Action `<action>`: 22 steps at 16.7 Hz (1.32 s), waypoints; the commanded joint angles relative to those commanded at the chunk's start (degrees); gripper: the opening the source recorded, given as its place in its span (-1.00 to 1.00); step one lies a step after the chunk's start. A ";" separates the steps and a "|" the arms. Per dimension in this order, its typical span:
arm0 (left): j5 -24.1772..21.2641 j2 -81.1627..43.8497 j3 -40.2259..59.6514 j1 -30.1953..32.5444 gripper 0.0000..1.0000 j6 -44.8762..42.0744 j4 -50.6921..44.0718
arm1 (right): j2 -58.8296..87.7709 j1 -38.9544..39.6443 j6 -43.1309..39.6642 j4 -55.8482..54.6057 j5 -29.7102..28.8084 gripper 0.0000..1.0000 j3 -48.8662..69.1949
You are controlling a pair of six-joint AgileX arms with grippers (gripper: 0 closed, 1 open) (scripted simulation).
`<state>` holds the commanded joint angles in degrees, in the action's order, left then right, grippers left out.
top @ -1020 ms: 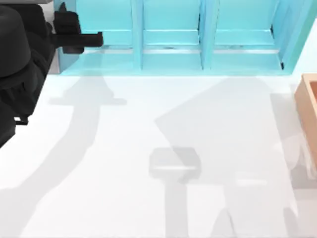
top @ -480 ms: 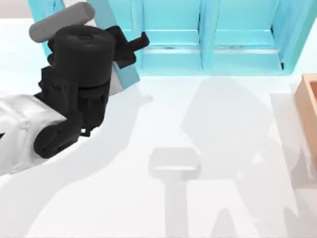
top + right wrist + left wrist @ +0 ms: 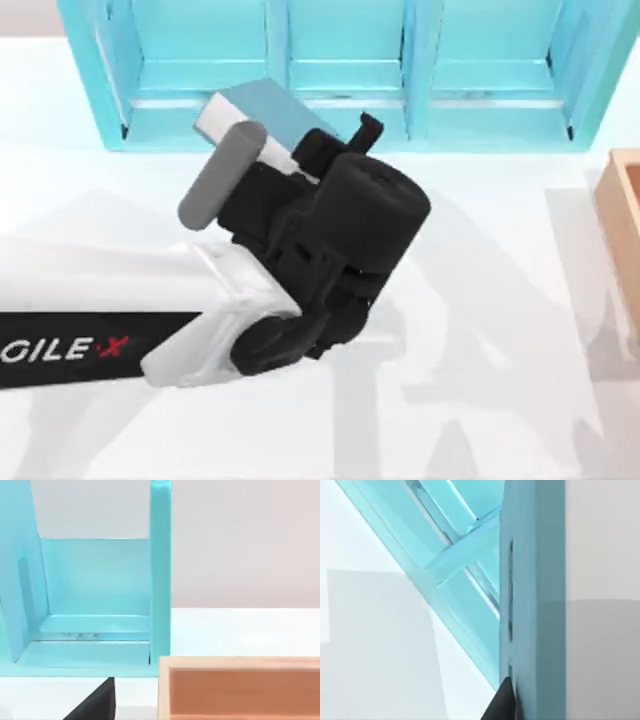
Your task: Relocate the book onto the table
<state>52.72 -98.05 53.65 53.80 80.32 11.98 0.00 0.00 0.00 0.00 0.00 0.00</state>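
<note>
Left claw (image 3: 345,135) clamped on the book (image 3: 262,108) before the shelf (image 3: 340,75); wooden box (image 3: 240,687) beside the shelf.

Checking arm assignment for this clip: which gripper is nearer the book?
Left. The left gripper is at the book, carrying it in front of the shelf. The right gripper sits off at the table's right side beside the wooden box.

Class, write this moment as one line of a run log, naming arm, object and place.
left gripper: shut on thick teal-blue hardback book | book: tilted, before light-blue shelf, over white table | right arm: parked by tan box
</note>
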 joint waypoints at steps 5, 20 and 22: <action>8.84 -6.72 2.72 8.38 -1.00 27.05 -3.76 | 0.00 0.00 0.00 0.00 0.00 1.00 0.00; 16.97 -12.04 4.43 16.05 -1.00 53.66 -7.93 | 0.00 0.00 0.00 0.00 0.00 1.00 0.00; 17.34 -11.96 4.67 16.58 -1.00 54.60 -9.02 | 0.00 0.00 0.00 0.00 0.00 1.00 0.00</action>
<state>70.06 -110.00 58.32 70.38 134.93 2.95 0.00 0.00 0.00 0.00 0.00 0.00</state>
